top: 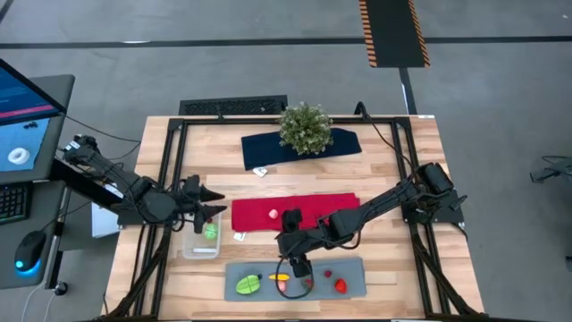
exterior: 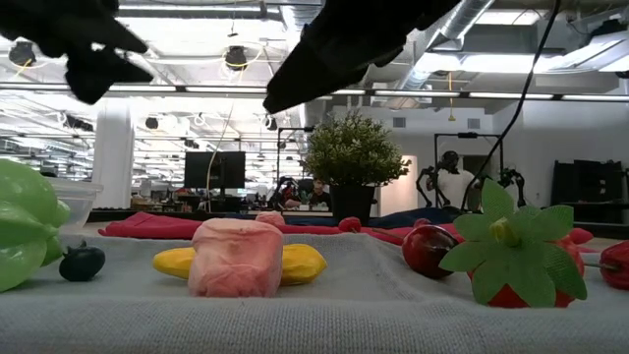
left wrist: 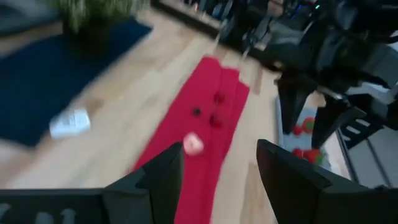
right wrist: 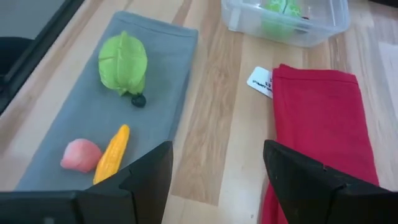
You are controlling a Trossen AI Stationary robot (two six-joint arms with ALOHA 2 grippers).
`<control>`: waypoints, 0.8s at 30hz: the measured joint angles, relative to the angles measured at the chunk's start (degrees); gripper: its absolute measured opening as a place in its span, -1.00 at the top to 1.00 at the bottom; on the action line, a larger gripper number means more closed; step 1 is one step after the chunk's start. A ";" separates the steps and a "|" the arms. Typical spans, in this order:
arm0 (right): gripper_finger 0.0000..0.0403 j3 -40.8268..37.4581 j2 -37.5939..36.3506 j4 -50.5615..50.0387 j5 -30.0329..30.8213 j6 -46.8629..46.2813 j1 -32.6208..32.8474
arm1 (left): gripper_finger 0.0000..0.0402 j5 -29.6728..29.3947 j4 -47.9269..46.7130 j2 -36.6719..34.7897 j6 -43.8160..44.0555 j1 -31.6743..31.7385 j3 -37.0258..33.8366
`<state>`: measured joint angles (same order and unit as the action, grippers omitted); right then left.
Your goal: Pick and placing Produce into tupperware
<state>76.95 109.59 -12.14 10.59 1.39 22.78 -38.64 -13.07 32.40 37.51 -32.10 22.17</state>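
Your tupperware sits on the desk near its left edge, just left of the red cloth and up from the grey mat's left end. It is clear, rounded at the corners, and already holds one green leafy piece.

On the grey mat you have the rest of the produce: one green leafy vegetable with one small dark berry touching its right end, one yellow piece lying beside one pink piece, and right of the mat's middle a few red fruits, one of them a strawberry with a green leaf cap. One more pink piece lies on the red cloth.

Your right pincer hangs over the middle of the mat, fingers released and spread — nothing between them. Your left pincer is just above the container's far side, also released and empty.

Behind all this, a potted plant stands on a dark blue cloth at the back of the desk — well apart from the work. A small white tag lies at the red cloth's corner, between cloth and container. A monitor and a mouse sit off the left side.
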 joint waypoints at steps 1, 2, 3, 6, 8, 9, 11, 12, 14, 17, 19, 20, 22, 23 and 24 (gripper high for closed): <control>-0.36 -0.25 -1.08 -1.06 0.03 0.02 0.23 | 0.04 -0.73 2.02 0.46 -2.28 0.00 -0.27; -0.36 -0.52 -2.34 -0.96 0.02 0.03 0.46 | 0.04 -1.01 4.70 1.01 -4.53 0.00 -0.87; -0.36 -0.89 -3.86 -0.04 -0.01 0.04 0.78 | 0.04 -1.05 6.78 1.50 -6.74 0.00 -1.42; -0.36 -4.54 -9.19 1.70 0.01 0.09 2.22 | 0.04 0.75 13.28 3.93 -11.40 0.00 -3.33; -0.36 -7.91 -12.96 3.34 0.03 0.07 3.67 | 0.04 2.63 18.11 5.41 -13.11 0.00 -5.12; -0.36 -9.62 -14.94 4.54 0.11 -0.02 4.56 | 0.04 3.79 20.18 6.30 -13.20 0.00 -5.76; -0.36 -13.43 -19.25 7.30 2.22 -0.88 6.41 | 0.04 5.32 22.88 8.11 -11.62 0.00 -6.47; -0.36 -15.33 -21.17 8.89 3.87 -1.24 7.31 | 0.04 5.54 23.46 9.17 -9.77 -0.04 -6.54; -0.36 -19.15 -24.62 11.20 7.83 -1.40 9.29 | 0.04 6.30 23.60 11.34 -5.77 -0.04 -6.54; -0.36 -23.79 -28.82 14.70 13.76 -1.40 11.81 | 0.04 6.47 23.82 15.59 -1.05 -0.04 -6.54; -0.36 -25.55 -31.10 15.65 17.01 -1.95 13.01 | 0.04 6.45 25.26 18.54 2.02 -0.12 -6.55; -0.36 -26.26 -31.94 15.64 18.28 -2.48 13.57 | 0.04 6.37 26.96 20.14 2.99 -0.22 -6.55; -0.36 -27.37 -33.01 15.58 19.67 -2.86 14.20 | 0.04 6.50 31.84 23.44 4.47 -0.84 -6.55; -0.36 -27.75 -33.33 15.58 19.78 -2.88 14.35 | 0.04 7.23 34.41 24.87 4.52 -1.35 -6.54; -0.36 -27.91 -33.51 15.56 19.89 -2.84 14.32 | 0.04 7.91 37.48 26.24 4.41 -1.96 -6.55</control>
<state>49.04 76.08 3.42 30.48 -1.45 37.10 -30.74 24.41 58.64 41.92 -34.06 15.62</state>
